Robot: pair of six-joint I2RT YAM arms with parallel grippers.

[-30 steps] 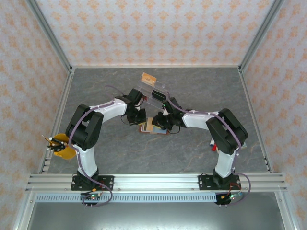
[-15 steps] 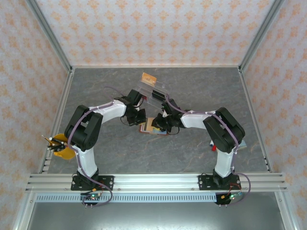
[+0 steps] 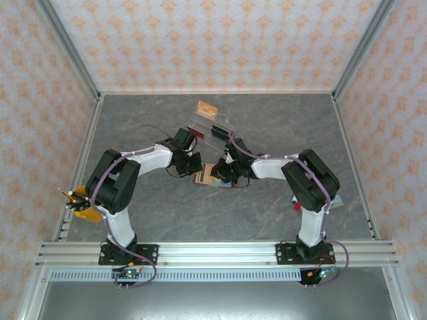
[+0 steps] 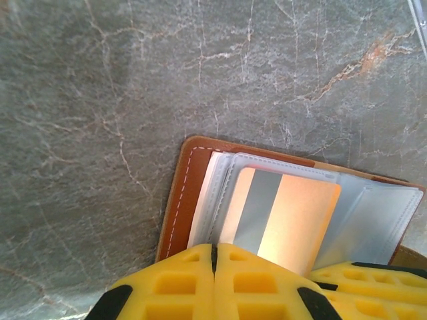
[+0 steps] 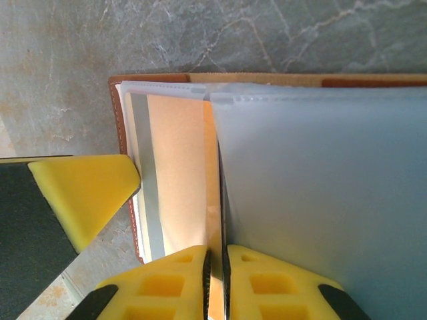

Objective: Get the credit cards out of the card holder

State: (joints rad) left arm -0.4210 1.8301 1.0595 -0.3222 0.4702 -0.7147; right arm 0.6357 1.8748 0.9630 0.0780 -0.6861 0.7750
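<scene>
- At the far left edge of the grey marbled surface (image 3: 267,120) stands a yellow container (image 3: 95,210) with dark stick-like things in it, well apart from the rest.
- The left gripper (image 3: 191,163) (image 4: 213,248) sits at the left edge of the card holder. Its yellow fingers are pressed together with only a thin seam between them. I cannot tell whether anything thin is pinched there.
- The card holder (image 3: 207,179) (image 4: 177,200) (image 5: 267,78) lies opened flat near the middle of the surface, between the two grippers. It has a brown cover with pale stitching along a rounded edge. Inside are frosted clear sleeves stacked like pages.
- One credit card (image 4: 287,220) (image 5: 180,167) sits in the topmost sleeve. It is tan-orange with a grey stripe running across it, and it glares pale at its middle.
- The right gripper (image 3: 223,172) (image 5: 215,250) meets the holder from the right. Its fingers are closed to a slit on the edge of a frosted sleeve leaf, which stands raised from the stack.
- Beyond the grippers, a clear plastic case (image 3: 212,127) lies on the surface with an orange card-like piece (image 3: 207,109) at its far end.
- By the right arm lies a small red thing (image 3: 295,203), too small to name.
</scene>
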